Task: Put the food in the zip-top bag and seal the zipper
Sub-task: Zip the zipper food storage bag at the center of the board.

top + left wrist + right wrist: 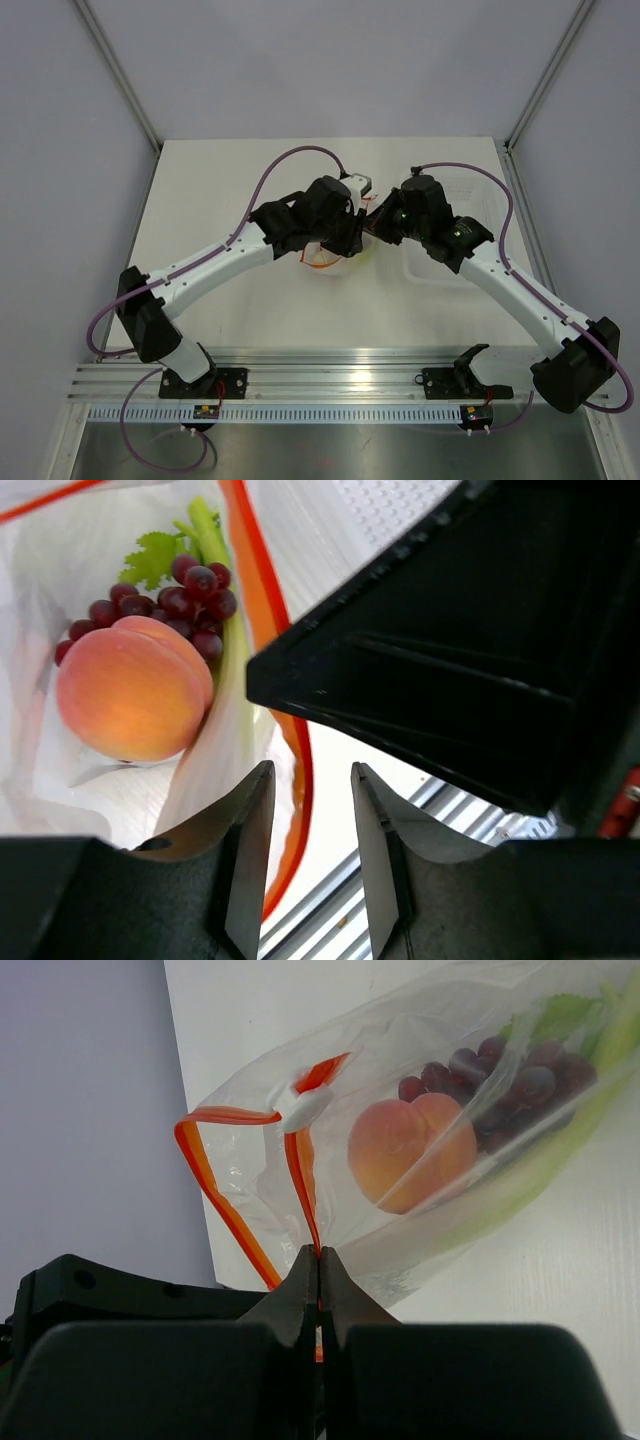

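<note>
Bag location: zip-top bag [335, 262] is near the middle of the tabletop [250, 310], between the two claws. Its mouth end is raised, and its body appears to lie on the surface.
Contents: peach [130, 695], grapes [180, 605] and stalks [237, 660] are all inside, bunched toward the closed end.
Zipper condition: zipper [300, 1175] is not sealed. The orange-red strips meet at the right claw's pinch and spread into an open loop beyond it.
Right claw: right claw [318, 1255] has its jaws fully closed, pinching the zipper strip at the very tips.
Left claw: left claw [310, 780] has its jaws partly apart. The strip runs through the gap close to one finger, and nothing is gripped.
Risk, slip: the thin strip is held only at the fingertips, so a sideways pull could draw it out and drop the mouth.
Risk, bad seal: if the left claw closes on one strip layer, or on layers out of line, the tracks will not mate and a gap will remain.
Risk, trapped film: loose plastic near the loop could fold between the tracks.
Risk, spill: if the mouth is lowered before sealing, the round peach could roll toward the opening.
</note>
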